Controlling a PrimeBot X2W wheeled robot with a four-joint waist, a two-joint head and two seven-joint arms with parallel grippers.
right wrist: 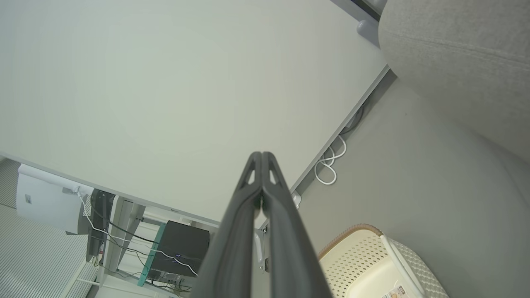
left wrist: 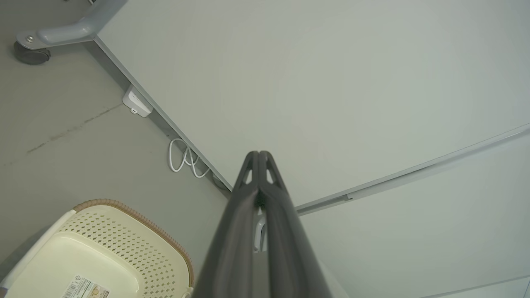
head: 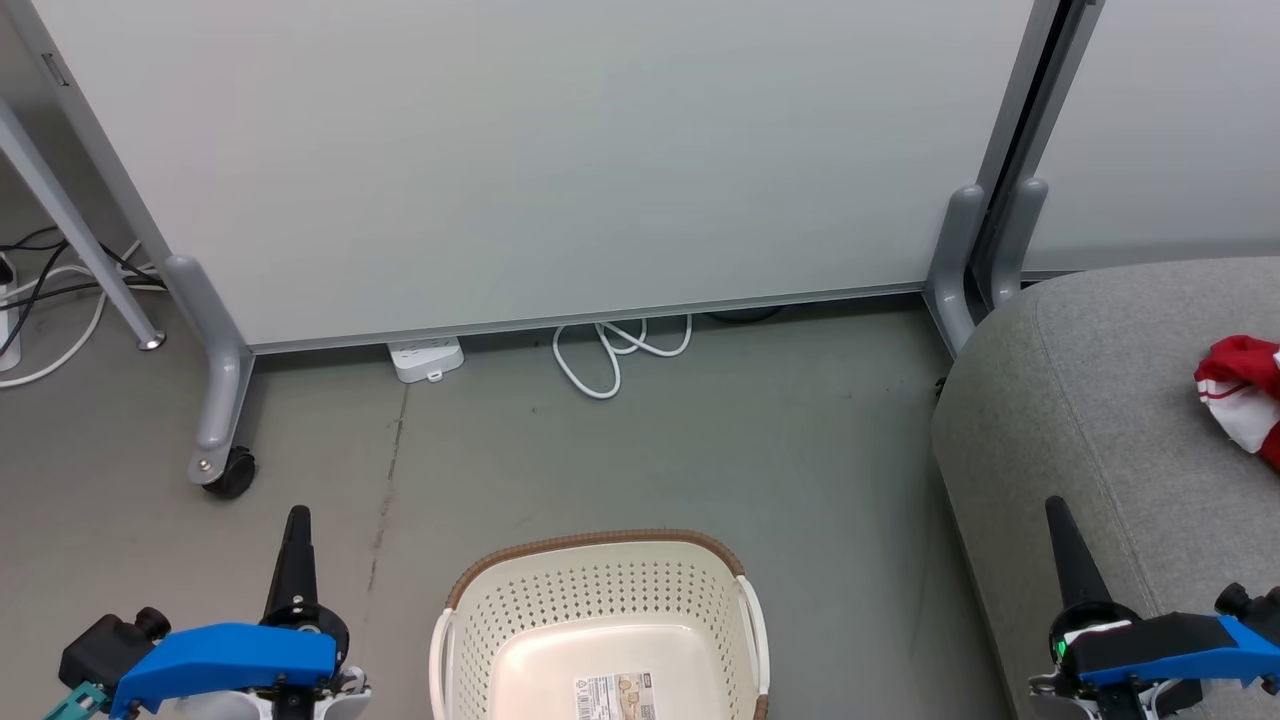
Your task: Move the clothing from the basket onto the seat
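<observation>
Left pincer (head: 298,514), right pincer (head: 1054,505): both closed, empty

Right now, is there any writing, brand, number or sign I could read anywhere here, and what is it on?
The sticker on the floor of the basket: a barcode and printed lines, too small to read.
Same sticker, left wrist view: a small triangle mark at one corner, details too small to tell.
Red clothing on the seat: plain white stripes, nothing to read.
No text here is legible.
</observation>
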